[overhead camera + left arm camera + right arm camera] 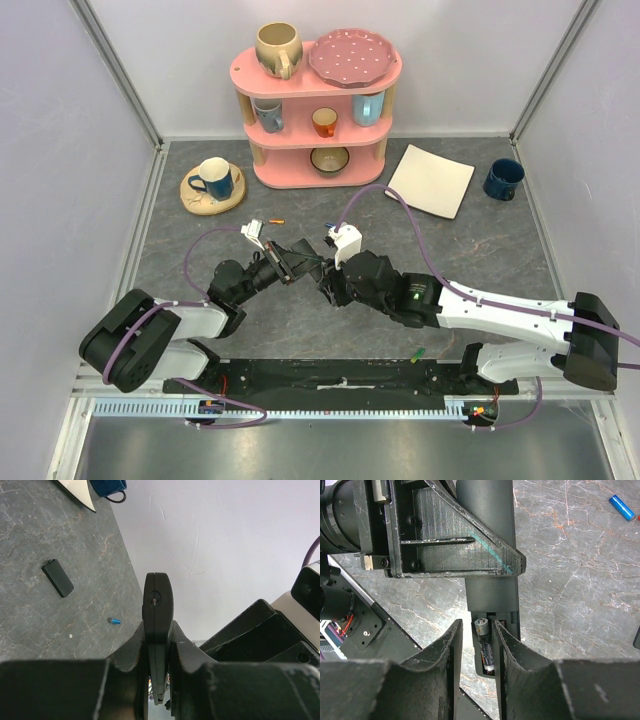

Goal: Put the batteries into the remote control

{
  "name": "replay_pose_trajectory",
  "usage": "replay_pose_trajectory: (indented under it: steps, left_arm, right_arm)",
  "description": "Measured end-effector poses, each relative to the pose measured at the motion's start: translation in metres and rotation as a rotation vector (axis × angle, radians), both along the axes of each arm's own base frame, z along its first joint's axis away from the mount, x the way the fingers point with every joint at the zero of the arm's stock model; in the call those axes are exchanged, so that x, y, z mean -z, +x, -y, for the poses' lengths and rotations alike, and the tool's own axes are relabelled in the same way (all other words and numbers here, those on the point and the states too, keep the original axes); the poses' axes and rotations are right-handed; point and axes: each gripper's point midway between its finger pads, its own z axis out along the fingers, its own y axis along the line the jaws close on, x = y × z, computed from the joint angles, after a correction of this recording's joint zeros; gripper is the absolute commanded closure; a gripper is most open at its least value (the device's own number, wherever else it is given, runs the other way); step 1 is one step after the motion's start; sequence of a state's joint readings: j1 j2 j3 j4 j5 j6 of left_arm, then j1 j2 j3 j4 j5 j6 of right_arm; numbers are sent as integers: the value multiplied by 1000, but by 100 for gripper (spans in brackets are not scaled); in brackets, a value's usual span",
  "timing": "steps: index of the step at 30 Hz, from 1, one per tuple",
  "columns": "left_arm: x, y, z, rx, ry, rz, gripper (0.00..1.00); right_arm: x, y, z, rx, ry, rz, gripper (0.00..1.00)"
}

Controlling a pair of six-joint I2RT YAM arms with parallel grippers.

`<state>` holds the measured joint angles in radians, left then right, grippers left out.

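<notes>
**Item: remote control** (487, 587). Black bar, centre of the right wrist view, lifted off the table (480, 250). Compartment faces the right wrist camera, uncovered, at lower centre. Held this way, apparently, so that the second arm can reach the slot from above.

**Holder: left gripper** (159, 647). Clamped on the remote's body, which shows edge-on at centre of the left wrist view. The grip sits away from the compartment, leaving it free.

**Item: seated battery** (483, 650). Dark cell with silver cap, lying lengthwise in the slot.

**Loader: right gripper** (477, 626). Jaws partly apart, one finger on each side of the seated battery. Whether the pads touch it cannot be told.

**Spares.** Blue battery (622, 506) on the table, upper right of the right wrist view. Orange battery (278, 221) above centre and green battery (417, 352) at lower right in the top view.

**Accessory: battery cover** (57, 578). Small black plate, flat on the table at left of the left wrist view, set aside for refitting.

**Status (judged):** one cell in; further loading likely pending.
</notes>
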<state>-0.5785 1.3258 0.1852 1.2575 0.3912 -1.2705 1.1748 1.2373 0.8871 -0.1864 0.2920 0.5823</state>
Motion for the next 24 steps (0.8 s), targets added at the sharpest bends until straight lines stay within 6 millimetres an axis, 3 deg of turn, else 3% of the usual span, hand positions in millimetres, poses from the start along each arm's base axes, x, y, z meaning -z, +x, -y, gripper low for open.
replay_pose_trajectory:
  steps: [11,24]
  left_arm:
    - [-4,1,-1,-8,-11,14,98]
    - [-6,3,-2,-23,-16,19,98]
  right_arm:
    - [-6,1,0,12,1,6,55]
    - [-7,4,4,39,-13,15,53]
